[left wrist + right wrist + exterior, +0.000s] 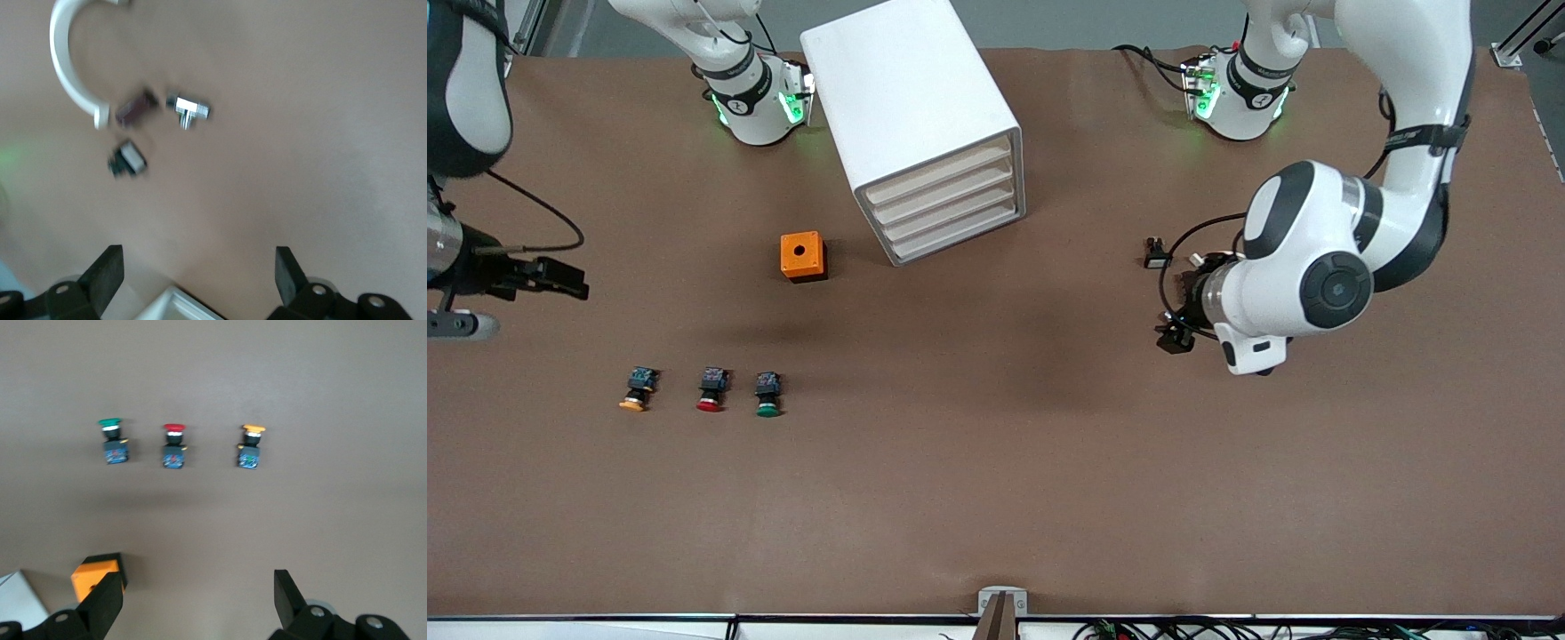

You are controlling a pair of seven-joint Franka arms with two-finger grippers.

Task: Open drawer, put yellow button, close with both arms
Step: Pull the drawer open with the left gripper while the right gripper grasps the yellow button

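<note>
The white cabinet (911, 107) stands near the robots' bases, with all four drawers shut; the top drawer (941, 172) is flush with its front. The yellow button (637, 391) lies on the table toward the right arm's end, in a row with a red one and a green one; it also shows in the right wrist view (251, 447). My right gripper (560, 277) (198, 593) is open and empty, up in the air at the right arm's end of the table. My left gripper (1167, 300) (198, 270) is open and empty, over the table beside the cabinet.
A red button (711, 391) and a green button (767, 396) lie beside the yellow one. An orange box (802, 256) with a round hole stands between the buttons and the cabinet. A corner of the cabinet (175, 305) shows in the left wrist view.
</note>
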